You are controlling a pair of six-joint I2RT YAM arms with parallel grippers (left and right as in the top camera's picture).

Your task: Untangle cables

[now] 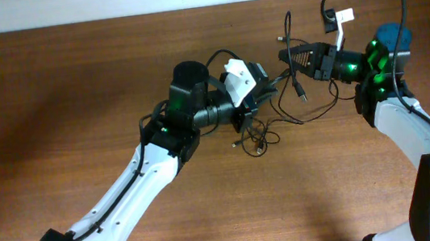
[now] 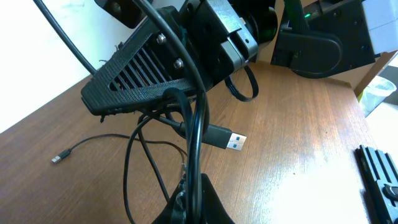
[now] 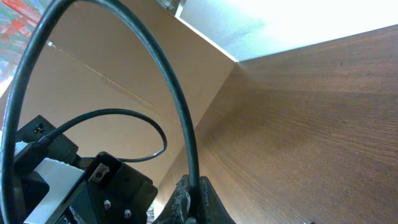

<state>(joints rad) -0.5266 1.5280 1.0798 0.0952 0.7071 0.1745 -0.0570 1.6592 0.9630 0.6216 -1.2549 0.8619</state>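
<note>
Several thin black cables point(image 1: 259, 138) lie tangled on the table between my two arms, with strands running up toward both grippers. My left gripper point(image 1: 267, 90) is shut on a black cable point(image 2: 198, 124) and held well above the table; its fingertips point(image 2: 196, 202) show at the bottom of the left wrist view. A USB plug point(image 2: 227, 140) and a small plug point(image 2: 57, 159) lie on the wood. My right gripper point(image 1: 287, 57) is close beside the left one, and its fingertips point(image 3: 193, 202) are shut on a black cable point(image 3: 177, 106) that loops upward.
The wooden table point(image 1: 73, 88) has a white wall along its far edge. A white bracket holds the camera on the right arm. A blue part point(image 1: 392, 35) sits on the right arm. The right gripper's ribbed finger point(image 2: 134, 84) is high above the table.
</note>
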